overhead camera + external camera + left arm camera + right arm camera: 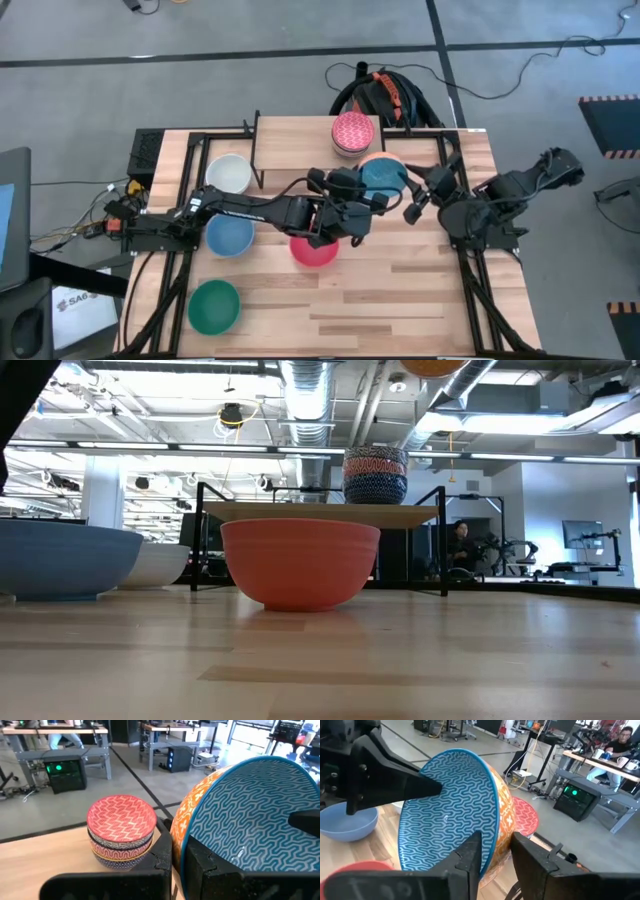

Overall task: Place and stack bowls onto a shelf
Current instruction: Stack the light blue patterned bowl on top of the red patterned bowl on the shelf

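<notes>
From my remote station, nearest the low camera stood a red bowl [300, 563] on the table [400, 290], in front of the shelf [320, 513]; a light blue bowl [62, 560] and a white bowl [160, 564] sat off to its side. Above the shelf, I saw the left gripper [177, 860] clamped shut on the rim of a tilted bowl with teal-patterned inside and orange outside [381, 176], while the right gripper [495, 851] straddled its opposite rim, fingers either side. On the shelf, beyond it, rested a stack of patterned bowls [351, 134], red-pink one uppermost.
</notes>
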